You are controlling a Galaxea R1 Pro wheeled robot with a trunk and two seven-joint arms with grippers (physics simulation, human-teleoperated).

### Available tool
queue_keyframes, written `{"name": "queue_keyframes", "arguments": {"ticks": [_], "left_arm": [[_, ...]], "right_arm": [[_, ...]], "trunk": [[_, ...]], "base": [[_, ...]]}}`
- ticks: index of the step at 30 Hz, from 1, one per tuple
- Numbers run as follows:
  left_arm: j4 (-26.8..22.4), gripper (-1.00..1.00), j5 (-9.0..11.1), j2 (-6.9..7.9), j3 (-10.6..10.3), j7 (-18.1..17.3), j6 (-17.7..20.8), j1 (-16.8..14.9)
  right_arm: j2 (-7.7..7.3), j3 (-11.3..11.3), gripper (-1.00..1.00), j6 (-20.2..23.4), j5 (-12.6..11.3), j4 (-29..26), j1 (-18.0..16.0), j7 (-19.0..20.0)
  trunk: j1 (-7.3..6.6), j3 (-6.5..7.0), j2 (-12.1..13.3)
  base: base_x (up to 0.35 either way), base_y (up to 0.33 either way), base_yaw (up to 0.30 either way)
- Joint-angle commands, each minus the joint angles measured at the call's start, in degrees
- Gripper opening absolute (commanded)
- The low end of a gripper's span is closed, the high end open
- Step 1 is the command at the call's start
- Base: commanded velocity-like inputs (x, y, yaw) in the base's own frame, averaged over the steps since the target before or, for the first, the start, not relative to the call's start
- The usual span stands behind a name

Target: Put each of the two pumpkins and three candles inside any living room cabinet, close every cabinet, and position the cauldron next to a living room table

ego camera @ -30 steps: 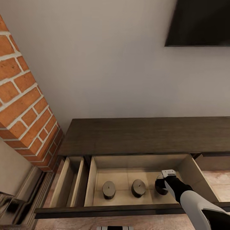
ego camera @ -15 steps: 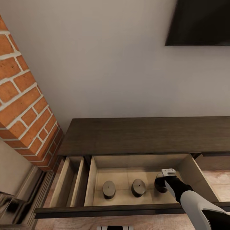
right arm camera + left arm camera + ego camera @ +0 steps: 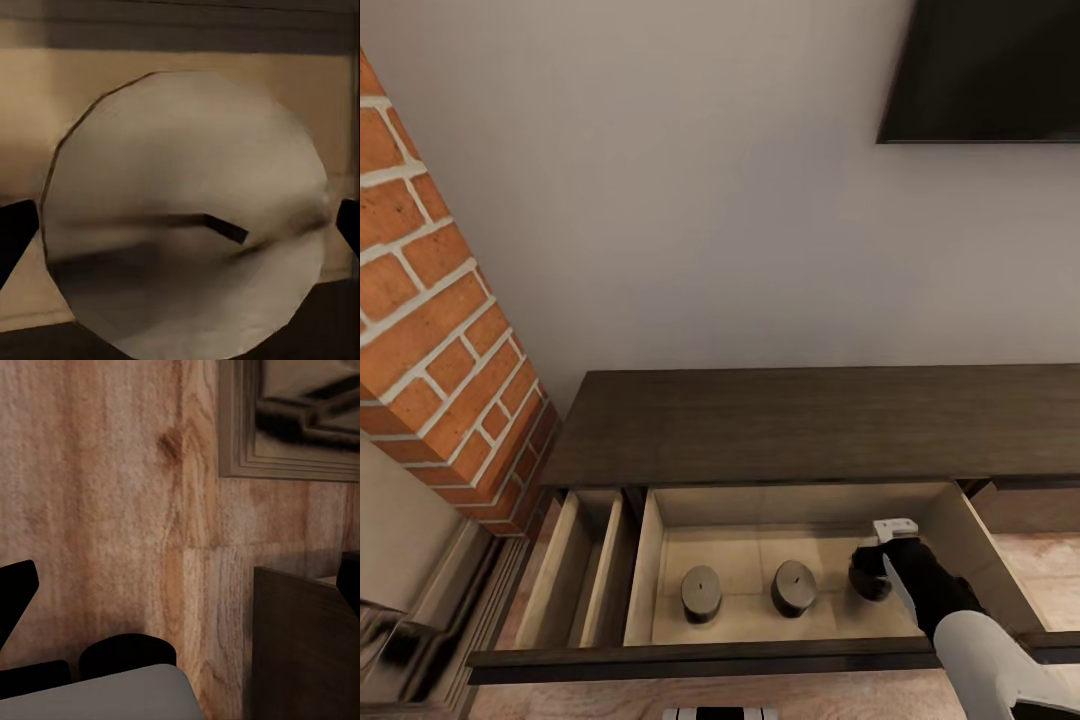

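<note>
Right pincer [image 3: 870, 573] hangs inside the open drawer [image 3: 660, 560] of the cabinet [image 3: 780, 420], its fingers spread either side of a candle [image 3: 187, 217]; two more candles [image 3: 701, 592] stand beside it.

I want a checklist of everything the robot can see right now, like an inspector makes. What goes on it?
Surface: dark-brown cabinet, top bare; wide drawer pulled open, narrower drawer beside it also open.
Job's things: two candles stand upright and apart on the wide drawer's pale floor; a third candle is between the right gripper's fingers. Pumpkins and cauldron: nothing seen.
Clutter: nothing seen.
Grippers: right gripper reaches into the wide drawer, its fingers either side of the third candle; whether they are pressing on it is unclear. Left gripper hangs over the wood floor, holding nothing.
Cables: nothing seen.
Surroundings: brick fireplace, pale wall, dark TV.
</note>
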Motion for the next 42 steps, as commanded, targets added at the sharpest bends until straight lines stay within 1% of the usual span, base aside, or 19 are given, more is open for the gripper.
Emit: {"name": "queue_keyframes", "arguments": {"ticks": [1, 3, 4, 6, 10, 17, 20, 21, 23, 24, 26, 27, 29, 30, 34, 37, 39, 40, 42], "left_arm": [[0.0, 1.00, 0.3, -0.02, 0.1, 0.0, 0.5, 0.0], [0.0, 1.00, 0.3, -0.02, 0.1, 0.0, 0.5, 0.0], [0.0, 1.00, 0.3, -0.02, 0.1, 0.0, 0.5, 0.0], [0.0, 1.00, 0.3, -0.02, 0.1, 0.0, 0.5, 0.0], [0.0, 1.00, 0.3, -0.02, 0.1, 0.0, 0.5, 0.0], [0.0, 1.00, 0.2, -0.02, 0.1, 0.0, 0.5, 0.0], [0.0, 1.00, 0.2, -0.10, 0.0, 0.0, 0.4, 0.0], [0.2, 1.00, 0.2, -0.12, 0.0, 0.0, 0.4, 0.0], [0.4, 1.00, 0.2, -0.11, 0.0, 0.1, 0.4, 0.0], [0.5, 1.00, 0.2, -0.11, 0.0, 0.1, 0.4, 0.0], [0.6, 1.00, 0.2, -0.09, -0.1, 0.2, 0.4, 0.0], [0.6, 1.00, 0.2, -0.08, -0.1, 0.2, 0.4, 0.0], [0.8, 1.00, 0.2, -0.05, -0.1, 0.2, 0.4, 0.0], [0.8, 1.00, 0.2, -0.03, -0.2, 0.3, 0.3, -0.1], [0.8, 1.00, -0.1, -0.12, -0.3, 0.4, -1.2, -0.1], [0.8, 1.00, -0.4, -0.16, -0.3, 0.3, -1.9, -0.1], [0.8, 1.00, -0.5, -0.18, -0.4, 0.2, -2.2, -0.1], [0.8, 1.00, -0.5, -0.19, -0.4, 0.2, -2.3, -0.1], [0.8, 1.00, -0.6, -0.19, -0.5, 0.2, -2.4, -0.1]], "right_arm": [[0.02, -0.2, 1.00, 2.3, 0.4, -2.9, 1.3, 0.5], [-0.02, -0.2, 1.00, 8.5, 0.4, -12.2, 5.5, 2.5], [-0.03, -0.2, 1.00, 10.2, 0.5, -14.9, 6.8, 3.1], [-0.04, -0.2, 1.00, 11.9, 0.5, -17.7, 8.1, 3.9], [-0.05, -0.2, 1.00, 12.9, 0.5, -19.2, 8.9, 4.3], [-0.05, -0.1, 1.00, 13.1, 0.5, -19.8, 9.2, 4.4], [-0.05, -0.2, 1.00, 13.2, 0.4, -21.7, 9.9, 4.5], [-0.05, -0.2, 1.00, 13.3, 0.4, -23.3, 10.7, 4.5], [-0.05, -0.2, 1.00, 13.6, 0.4, -28.4, 13.5, 4.6], [-0.05, -0.2, 1.00, 13.8, 0.4, -32.1, 15.7, 4.7], [-0.05, -0.2, 1.00, 16.1, 0.3, -41.1, 21.0, 4.7], [-0.05, -0.2, 1.00, 16.9, 0.3, -43.1, 22.0, 4.7], [-0.05, -0.2, 1.00, 19.8, 0.2, -49.4, 24.7, 4.7], [-0.05, -0.3, 1.00, 21.1, 0.2, -53.4, 26.1, 5.6], [-0.10, -0.7, 1.00, 21.9, 0.3, -59.1, 27.9, 10.0], [-0.27, -1.2, 1.00, 22.2, 0.3, -61.2, 28.1, 11.9], [-0.79, -1.8, 1.00, 22.4, 0.2, -62.0, 27.9, 13.5], [-1.77, -2.1, 1.00, 22.7, 0.2, -62.3, 27.8, 15.1], [-2.98, -2.2, 1.00, 22.9, 0.2, -62.5, 27.5, 17.2]], "trunk": [[0.00, -0.03, 0.0], [0.00, -0.03, 0.0], [0.00, -0.03, 0.0], [0.00, -0.03, 0.0], [0.00, -0.03, 0.0], [0.00, -0.03, 0.0], [0.00, -0.03, 0.0], [0.00, -0.03, 0.0], [0.00, -0.03, 0.0], [0.00, -0.03, 0.0], [0.00, -0.03, 0.0], [0.00, -0.03, 0.0], [0.00, -0.03, 0.0], [0.00, -0.03, 0.0], [0.00, -0.03, 0.0], [0.00, -0.03, 0.0], [0.00, -0.03, 0.0], [0.00, -0.03, 0.0], [0.00, -0.03, 0.0]], "base": [[0.000, 0.000, 0.000], [0.000, 0.000, 0.000], [0.000, 0.000, 0.000], [0.000, 0.000, 0.000], [0.000, 0.000, 0.000], [0.000, 0.000, 0.000], [0.000, 0.000, 0.000], [0.000, 0.000, 0.000], [0.000, 0.000, 0.000], [0.000, 0.000, 0.000], [0.000, 0.000, 0.000], [0.000, 0.000, 0.000], [0.000, 0.000, 0.000], [0.000, 0.000, 0.000], [-0.013, 0.000, 0.000], [-0.157, 0.000, 0.000], [-0.192, 0.000, 0.000], [-0.113, 0.000, 0.000], [-0.081, 0.000, 0.000]]}}
